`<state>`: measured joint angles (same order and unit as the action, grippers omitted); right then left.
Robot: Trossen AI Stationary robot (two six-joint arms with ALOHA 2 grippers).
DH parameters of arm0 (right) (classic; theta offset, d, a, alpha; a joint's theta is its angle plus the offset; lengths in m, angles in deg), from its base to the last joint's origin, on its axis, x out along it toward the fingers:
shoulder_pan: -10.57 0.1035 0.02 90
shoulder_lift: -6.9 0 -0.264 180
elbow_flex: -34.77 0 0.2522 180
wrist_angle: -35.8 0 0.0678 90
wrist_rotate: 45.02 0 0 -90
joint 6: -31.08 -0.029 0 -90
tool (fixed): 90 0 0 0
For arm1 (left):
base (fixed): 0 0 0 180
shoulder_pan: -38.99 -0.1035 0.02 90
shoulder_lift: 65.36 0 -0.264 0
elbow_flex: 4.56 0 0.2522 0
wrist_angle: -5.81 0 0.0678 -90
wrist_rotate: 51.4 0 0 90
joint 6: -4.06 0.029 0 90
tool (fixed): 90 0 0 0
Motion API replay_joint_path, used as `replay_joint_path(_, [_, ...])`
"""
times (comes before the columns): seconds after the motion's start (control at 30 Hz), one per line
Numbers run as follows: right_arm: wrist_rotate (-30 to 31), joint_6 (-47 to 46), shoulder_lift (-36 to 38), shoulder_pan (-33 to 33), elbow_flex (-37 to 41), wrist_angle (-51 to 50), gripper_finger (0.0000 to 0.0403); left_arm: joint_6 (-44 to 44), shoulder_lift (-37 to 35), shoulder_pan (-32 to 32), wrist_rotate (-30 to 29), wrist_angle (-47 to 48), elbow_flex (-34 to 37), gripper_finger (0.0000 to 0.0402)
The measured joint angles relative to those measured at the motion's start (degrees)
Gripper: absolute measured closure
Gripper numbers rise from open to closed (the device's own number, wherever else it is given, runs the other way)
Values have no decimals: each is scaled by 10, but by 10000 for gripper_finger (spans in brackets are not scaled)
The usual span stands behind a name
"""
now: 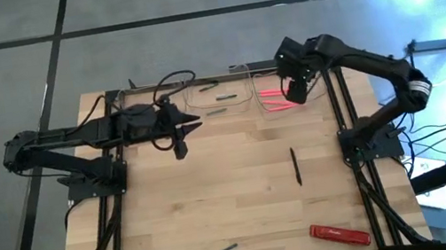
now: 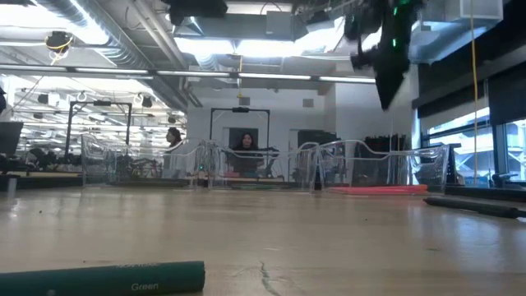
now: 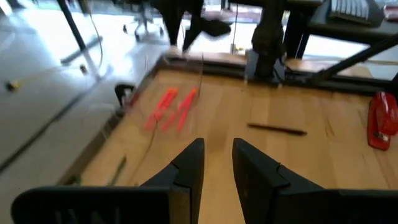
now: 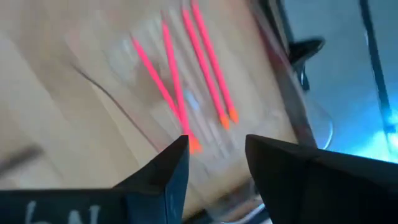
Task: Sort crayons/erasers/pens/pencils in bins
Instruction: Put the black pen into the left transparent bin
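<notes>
The right hand (image 1: 293, 90) hangs open and empty over the pink sticks (image 1: 277, 98) in the upper-right bin (image 1: 267, 109). Lift straight up, then fetch the dark stick (image 1: 296, 167) mid-counter. The left hand (image 1: 177, 132) waits open, empty.

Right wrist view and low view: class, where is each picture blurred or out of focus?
Right wrist view: the bright pink-red sticks are smeared into streaks, while the right tool is sharper. Low view: the short green crayon nearest the camera is soft, and the clear plastic tubs are hazy against the bright ceiling lights.
</notes>
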<state>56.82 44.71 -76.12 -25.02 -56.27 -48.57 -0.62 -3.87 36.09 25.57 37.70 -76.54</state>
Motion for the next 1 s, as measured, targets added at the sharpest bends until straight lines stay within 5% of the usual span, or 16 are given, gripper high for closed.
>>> replay_joint_path(0.43, [-70, -286, 102, 261, -40, -7, 243, -29, 0, 41, 0, 65, 0, 326])
replay_joint_path(0.77, [-40, -655, 75, 449, -40, -44, 243, -8, 0, 54, 0, 72, 0, 326])
replay_joint_path(1.0, [-43, -860, 15, 522, -40, -95, 244, 22, 0, 55, 5, 72, 0, 326])
